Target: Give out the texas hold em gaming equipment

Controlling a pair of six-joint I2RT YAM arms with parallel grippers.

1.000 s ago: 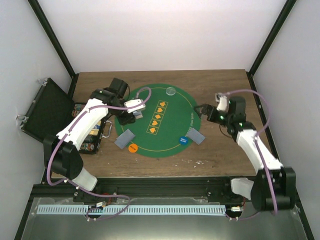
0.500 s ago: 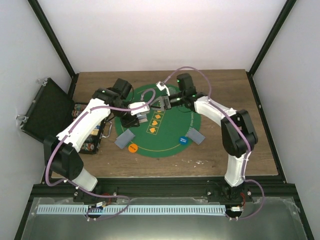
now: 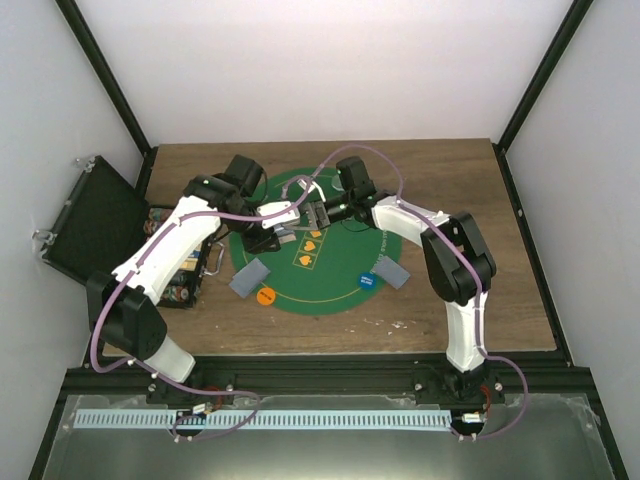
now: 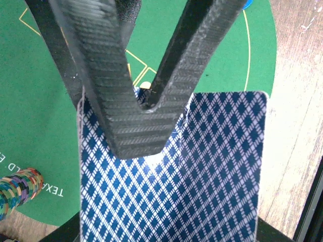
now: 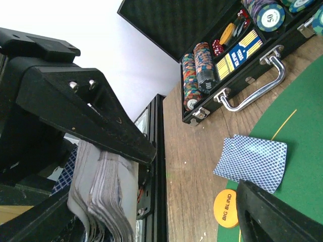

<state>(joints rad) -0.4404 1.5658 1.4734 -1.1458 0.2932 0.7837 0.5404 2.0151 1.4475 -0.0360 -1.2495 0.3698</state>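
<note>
The deck of cards (image 4: pixel 171 171) hangs in the air over the left part of the green mat (image 3: pixel 335 295), not on the table. The left claw (image 4: pixel 146 111) pinches it between its two fingers, by its side edges. The long side of the deck seems to run along the fingers. In the right wrist camera the same deck shows on its edge as a thick grey stack, a little loose at the bottom.

The right claw (image 3: pixel 318 212) stands just beside the deck, on its right side, and points toward it. Its jaws look spread — both fingers are in its own view, and the deck's edge is between them. The coming move is probably a hand-over: the right claw must close on the outer card only, at the free end.

Dealt cards (image 3: pixel 249 277) lie at the mat's near left edge beside the orange disc (image 3: pixel 266 296). More cards (image 3: pixel 392 270) lie at its right edge beside the blue disc (image 3: pixel 368 282). The open black case (image 3: pixel 95 225) is well apart — at the far left.
</note>
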